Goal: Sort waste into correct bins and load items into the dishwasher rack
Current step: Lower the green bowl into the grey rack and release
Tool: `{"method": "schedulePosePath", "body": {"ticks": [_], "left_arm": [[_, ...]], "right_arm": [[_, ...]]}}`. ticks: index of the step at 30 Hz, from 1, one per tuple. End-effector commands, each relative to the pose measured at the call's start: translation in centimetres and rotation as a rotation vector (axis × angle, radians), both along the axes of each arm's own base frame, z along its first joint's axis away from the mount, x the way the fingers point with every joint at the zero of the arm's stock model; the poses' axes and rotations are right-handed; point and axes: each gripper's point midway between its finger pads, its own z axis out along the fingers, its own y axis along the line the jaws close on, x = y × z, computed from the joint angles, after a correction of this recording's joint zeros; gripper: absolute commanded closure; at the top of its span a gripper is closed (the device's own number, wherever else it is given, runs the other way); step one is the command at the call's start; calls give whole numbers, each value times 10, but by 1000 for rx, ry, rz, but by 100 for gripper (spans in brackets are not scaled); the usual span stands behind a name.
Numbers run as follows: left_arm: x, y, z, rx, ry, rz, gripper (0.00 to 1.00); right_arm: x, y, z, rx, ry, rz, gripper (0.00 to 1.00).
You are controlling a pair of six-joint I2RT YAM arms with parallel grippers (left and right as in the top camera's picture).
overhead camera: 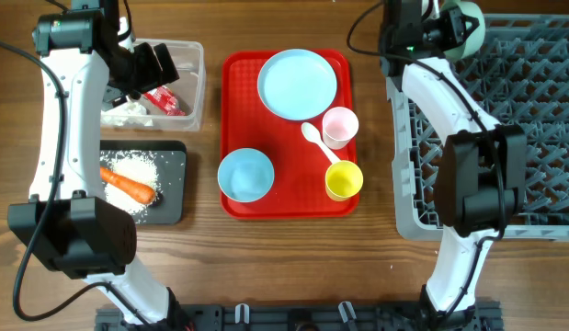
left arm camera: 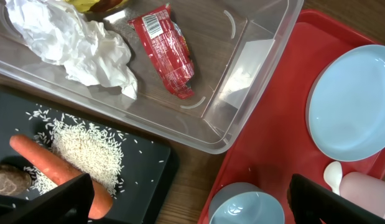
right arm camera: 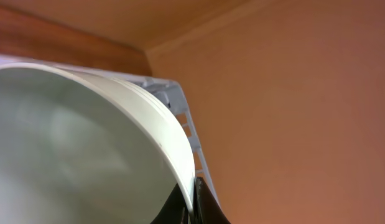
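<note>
Pale bowl (right arm camera: 86,143) hangs over dishwasher rack (overhead camera: 514,119) corner, rim pinched between the fingers of right hand (right arm camera: 193,200). Risk: edge-only grip may slip, tipping the bowl across the pegs. Left hand (overhead camera: 153,66) wide open, empty, over clear tub (overhead camera: 199,83).

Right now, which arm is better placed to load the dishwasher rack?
Probably right: the right gripper grips a pale bowl at the rack; the left gripper hangs open by the clear tub.
</note>
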Motion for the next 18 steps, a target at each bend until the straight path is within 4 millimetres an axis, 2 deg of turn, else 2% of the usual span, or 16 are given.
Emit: {"method": "schedulePosePath", "body": {"ticks": [1, 7, 15, 18], "left_arm": [[-1, 2, -1, -4, 4, 18, 0], [-1, 2, -1, -4, 4, 18, 0], [-1, 2, -1, -4, 4, 18, 0], [-1, 2, -1, -4, 4, 18, 0]], "right_arm": [[-8, 1, -24, -27, 58, -24, 96], [-15, 9, -40, -25, 82, -11, 96], [-11, 27, -45, 0, 69, 39, 94], [-8, 40, -47, 14, 62, 74, 87]]}}
